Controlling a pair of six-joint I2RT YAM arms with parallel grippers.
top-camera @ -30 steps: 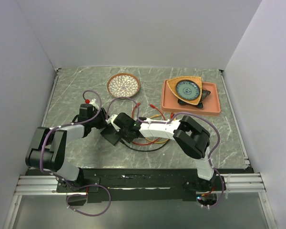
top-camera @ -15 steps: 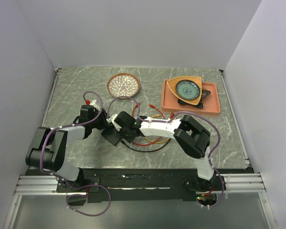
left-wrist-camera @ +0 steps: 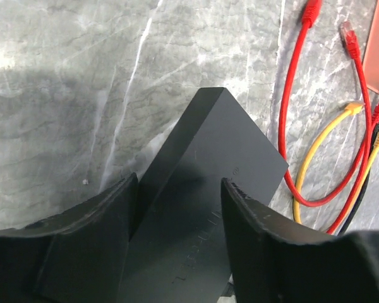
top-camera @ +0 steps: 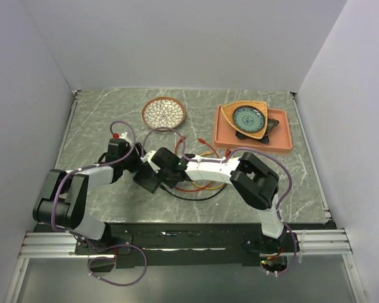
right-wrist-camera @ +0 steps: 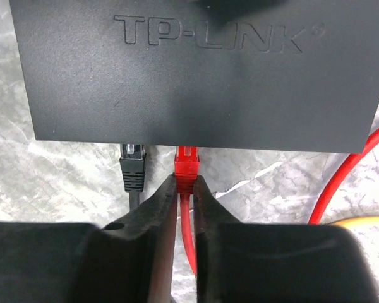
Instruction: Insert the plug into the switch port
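Right wrist view shows you the red plug (right-wrist-camera: 186, 165) meeting the port edge of the switch (right-wrist-camera: 202, 82), level with a black plug (right-wrist-camera: 132, 167) just beside it. Your right gripper (right-wrist-camera: 185, 183) has its fingers close on either side of the red plug; you cannot tell whether they press it. Your left gripper (left-wrist-camera: 179, 183) has its fingers spread with the switch between them, and you cannot tell whether they grip. From above, the switch lies on the marble table (top-camera: 101, 120) left of centre, between both grippers. A red cable (left-wrist-camera: 289, 113) and a yellow cable (left-wrist-camera: 322, 136) loop just right of it.
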